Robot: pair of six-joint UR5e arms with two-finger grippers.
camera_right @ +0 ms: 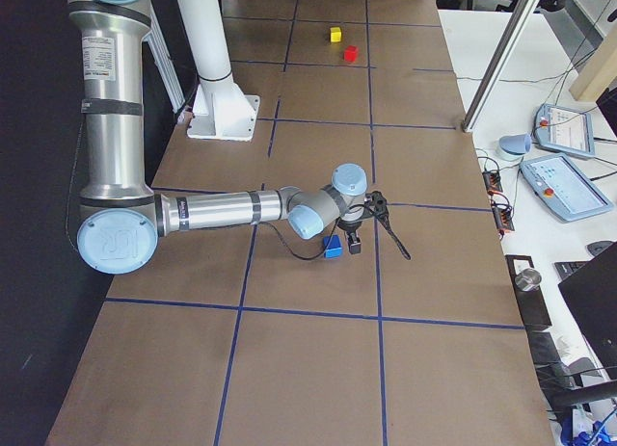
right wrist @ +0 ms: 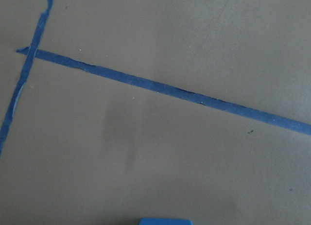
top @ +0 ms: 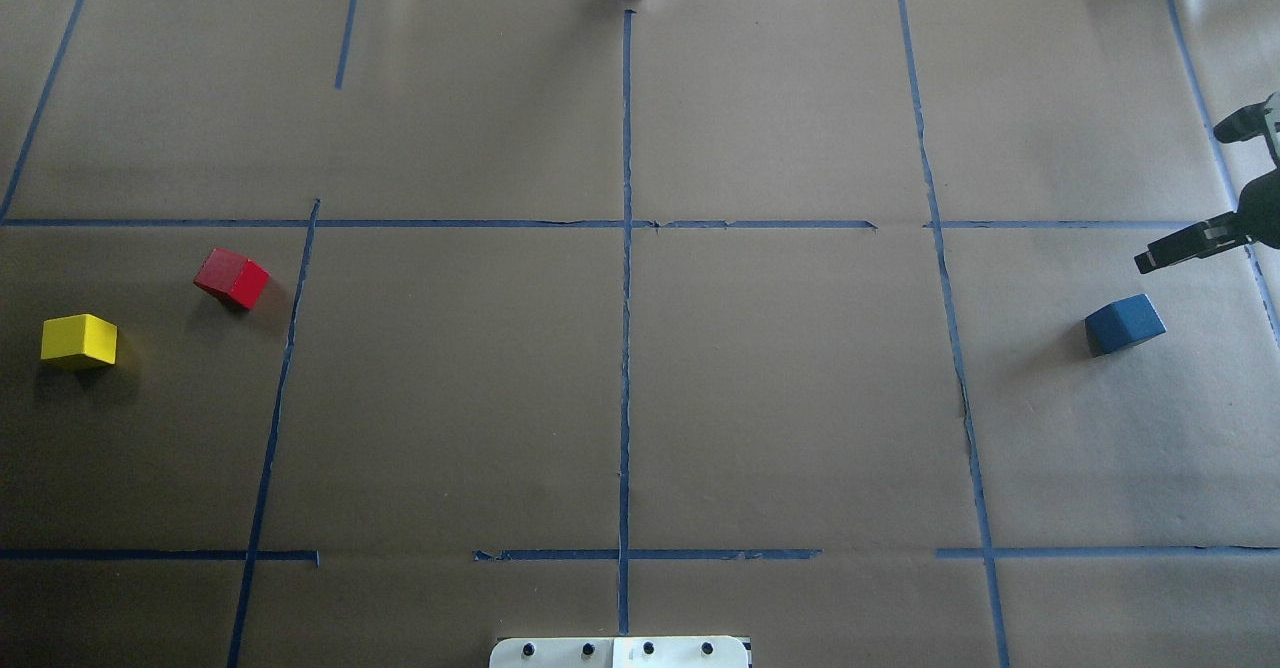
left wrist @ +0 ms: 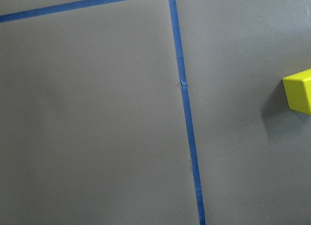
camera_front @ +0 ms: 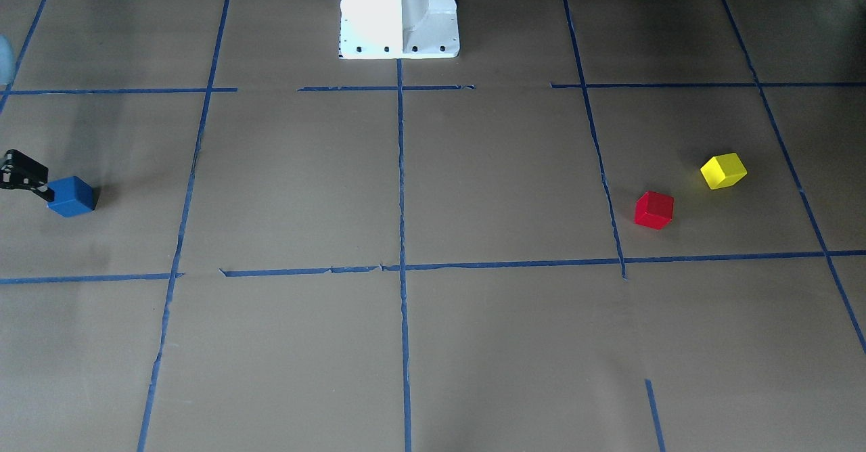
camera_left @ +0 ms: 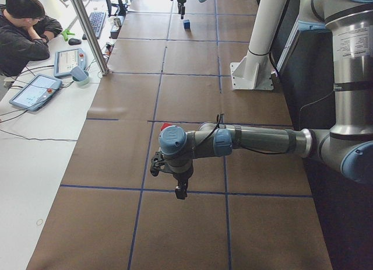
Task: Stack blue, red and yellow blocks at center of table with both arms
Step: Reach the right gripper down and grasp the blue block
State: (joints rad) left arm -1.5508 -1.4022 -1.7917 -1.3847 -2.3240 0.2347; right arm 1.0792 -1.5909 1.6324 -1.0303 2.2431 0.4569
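Right gripper (top: 1180, 198): fingers spread wide, holding nothing; blue block (top: 1125, 323) lies just beside it at 7 o'clock, outside the jaws.
Left gripper (camera_left: 181, 193): points down over the table (top: 780, 398); its opening cannot be told.
Around: tape lines (top: 626, 348) cross at centre.
Blocks: blue at 3 o'clock from centre; red (top: 231, 278) and yellow (top: 79, 340) at 9 o'clock, apart, unstacked.

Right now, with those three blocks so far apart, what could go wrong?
The right claw hangs beside the blue cubic block, not over it; descending there, a finger might shove it.
The red cubic block and yellow cubic block lie close together, so grabbing one may knock the other.
Each needs a long carry to the centre of the brown papered table; one could slip.
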